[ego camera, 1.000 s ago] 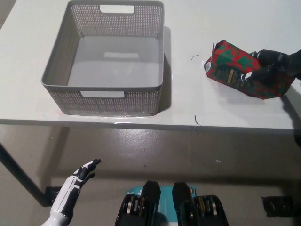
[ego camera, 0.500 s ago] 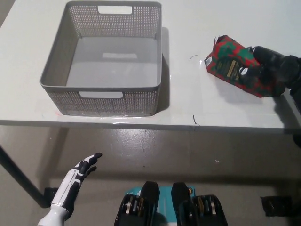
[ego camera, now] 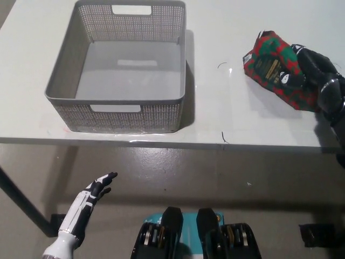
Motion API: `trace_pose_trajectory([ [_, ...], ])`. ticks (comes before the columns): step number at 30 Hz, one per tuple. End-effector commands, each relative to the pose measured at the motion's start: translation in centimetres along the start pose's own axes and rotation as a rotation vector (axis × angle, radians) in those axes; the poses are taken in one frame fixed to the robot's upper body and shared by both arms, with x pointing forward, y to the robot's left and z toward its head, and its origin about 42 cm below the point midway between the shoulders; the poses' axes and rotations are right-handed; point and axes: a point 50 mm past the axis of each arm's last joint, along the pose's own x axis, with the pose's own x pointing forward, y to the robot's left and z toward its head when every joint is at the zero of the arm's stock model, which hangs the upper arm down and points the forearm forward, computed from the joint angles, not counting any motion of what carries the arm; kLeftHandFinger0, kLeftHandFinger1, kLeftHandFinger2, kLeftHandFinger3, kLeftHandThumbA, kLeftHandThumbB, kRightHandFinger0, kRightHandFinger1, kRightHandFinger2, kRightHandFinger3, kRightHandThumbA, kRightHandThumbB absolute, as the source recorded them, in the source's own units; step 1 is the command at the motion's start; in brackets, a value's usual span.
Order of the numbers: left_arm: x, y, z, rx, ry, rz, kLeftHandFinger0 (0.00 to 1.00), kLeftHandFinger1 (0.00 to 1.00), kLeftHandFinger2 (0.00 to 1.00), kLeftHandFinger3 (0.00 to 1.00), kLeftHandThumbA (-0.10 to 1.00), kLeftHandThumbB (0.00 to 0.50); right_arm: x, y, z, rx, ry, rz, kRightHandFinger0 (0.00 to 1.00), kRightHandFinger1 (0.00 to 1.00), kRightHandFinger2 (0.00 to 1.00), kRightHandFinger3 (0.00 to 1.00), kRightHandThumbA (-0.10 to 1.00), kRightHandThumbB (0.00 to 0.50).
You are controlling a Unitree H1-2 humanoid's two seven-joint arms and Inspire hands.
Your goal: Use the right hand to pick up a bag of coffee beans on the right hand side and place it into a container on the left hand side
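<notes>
Red-and-green coffee bag point(ego camera: 276, 69) is lying at three o'clock on the tabletop point(ego camera: 215, 116), black right hand point(ego camera: 311, 69) closing around it; gray container point(ego camera: 121, 67) is sitting at ten o'clock. White left hand point(ego camera: 86, 208) is hanging open at seven o'clock.

My left hand point(ego camera: 85, 208) white with slim segmented fingers and dark fingertips, my right hand point(ego camera: 318, 75) glossy black, bulky rounded knuckles, small white markings along its fingers

Red-green bag point(ego camera: 272, 67), grey container point(ego camera: 70, 73)
</notes>
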Motion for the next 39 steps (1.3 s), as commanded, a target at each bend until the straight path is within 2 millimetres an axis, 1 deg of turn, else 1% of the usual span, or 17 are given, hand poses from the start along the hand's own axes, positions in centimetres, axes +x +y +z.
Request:
trace_pose_trajectory([
  [1, 0.4, 0.9, 1.1, 0.018, -0.052, -0.008, 1.0, 1.0, 1.0, 1.0, 1.0, 0.172, -0.1, -0.4, -0.2, 0.08, -0.016, -0.11, 0.09, 0.65, 1.0, 1.0, -0.1, 0.128],
  [4, 0.1, 0.9, 0.9, 0.025, -0.044, -0.004, 1.0, 1.0, 1.0, 1.0, 1.0, 0.167, 0.2, -1.4, 0.4, 0.1, -0.026, -0.148, 0.12, 0.68, 1.0, 1.0, -0.1, 0.164],
  [5, 0.0, 0.9, 0.8, 0.017, -0.044, -0.006, 1.0, 1.0, 1.0, 1.0, 1.0, 0.164, 0.3, -2.2, 0.7, 0.102, -0.044, -0.18, 0.12, 0.62, 1.0, 1.0, -0.1, 0.193],
  [8, -0.4, 0.8, 0.7, 0.019, -0.036, 0.002, 1.0, 1.0, 1.0, 1.0, 1.0, 0.167, 0.9, -4.5, 2.5, 0.121, -0.099, -0.243, 0.04, 0.54, 0.95, 0.95, -0.1, 0.125],
  [11, -0.4, 0.8, 0.6, 0.016, -0.038, 0.0, 1.0, 1.0, 1.0, 1.0, 1.0, 0.158, 1.5, -8.1, 5.2, 0.135, -0.166, -0.326, 0.0, 0.51, 0.95, 0.95, -0.1, 0.13],
  [14, -0.5, 0.8, 0.5, 0.017, -0.039, -0.005, 1.0, 1.0, 1.0, 1.0, 1.0, 0.165, 1.7, -10.8, 7.0, 0.134, -0.232, -0.389, 0.0, 0.47, 0.87, 0.86, -0.1, 0.135],
  [16, -0.6, 0.8, 0.4, 0.019, -0.034, -0.005, 1.0, 1.0, 1.0, 1.0, 1.0, 0.173, 1.9, -12.7, 8.8, 0.14, -0.263, -0.418, 0.0, 0.44, 0.88, 0.87, -0.1, 0.105],
  [17, -0.7, 0.8, 0.4, 0.02, -0.033, -0.006, 1.0, 1.0, 1.0, 1.0, 1.0, 0.173, 2.0, -13.9, 9.9, 0.155, -0.273, -0.424, 0.0, 0.5, 0.94, 0.96, -0.1, 0.098],
  [18, -0.8, 0.8, 0.3, 0.021, -0.03, -0.006, 1.0, 1.0, 1.0, 1.0, 1.0, 0.174, 2.0, -14.1, 10.2, 0.16, -0.275, -0.423, 0.04, 0.62, 1.0, 1.0, -0.1, 0.048],
  [19, -0.9, 0.8, 0.3, 0.019, -0.029, -0.007, 1.0, 1.0, 1.0, 1.0, 1.0, 0.173, 2.0, -15.6, 11.7, 0.164, -0.309, -0.437, 0.05, 0.64, 0.98, 1.0, -0.1, 0.104],
  [20, -0.9, 0.7, 0.3, 0.02, -0.028, -0.008, 1.0, 1.0, 1.0, 1.0, 1.0, 0.176, 1.9, -16.7, 13.1, 0.159, -0.334, -0.45, 0.03, 0.6, 0.93, 1.0, -0.1, 0.106],
  [22, -1.0, 0.6, 0.2, 0.024, -0.025, -0.01, 1.0, 1.0, 1.0, 1.0, 1.0, 0.176, 1.9, -17.4, 14.3, 0.16, -0.358, -0.458, 0.01, 0.54, 0.91, 1.0, -0.1, 0.125],
  [24, -1.0, 0.6, 0.1, 0.016, -0.025, -0.011, 1.0, 1.0, 1.0, 1.0, 1.0, 0.174, 1.6, -18.6, 16.6, 0.16, -0.421, -0.484, 0.0, 0.43, 0.84, 0.87, -0.1, 0.146],
  [29, -1.1, 0.5, 0.1, 0.02, -0.022, -0.017, 1.0, 1.0, 1.0, 1.0, 1.0, 0.176, 1.1, -19.7, 20.8, 0.144, -0.492, -0.511, 0.0, 0.4, 0.82, 0.85, -0.1, 0.172],
  [31, -1.2, 0.5, 0.1, 0.015, -0.021, -0.017, 1.0, 1.0, 1.0, 1.0, 1.0, 0.18, 0.9, -19.8, 22.9, 0.166, -0.537, -0.506, 0.0, 0.39, 0.83, 0.85, -0.1, 0.144],
  [36, -1.4, 0.5, 0.1, 0.024, -0.019, -0.021, 1.0, 1.0, 1.0, 1.0, 1.0, 0.172, 0.4, -19.3, 27.0, 0.171, -0.592, -0.492, 0.0, 0.38, 0.83, 0.86, -0.1, 0.156],
  [39, -0.9, 0.4, 0.1, 0.007, -0.017, -0.026, 1.0, 1.0, 1.0, 1.0, 1.0, 0.204, -0.2, -18.2, 30.8, 0.204, -0.638, -0.465, 0.0, 0.42, 0.87, 0.89, -0.1, 0.144],
])
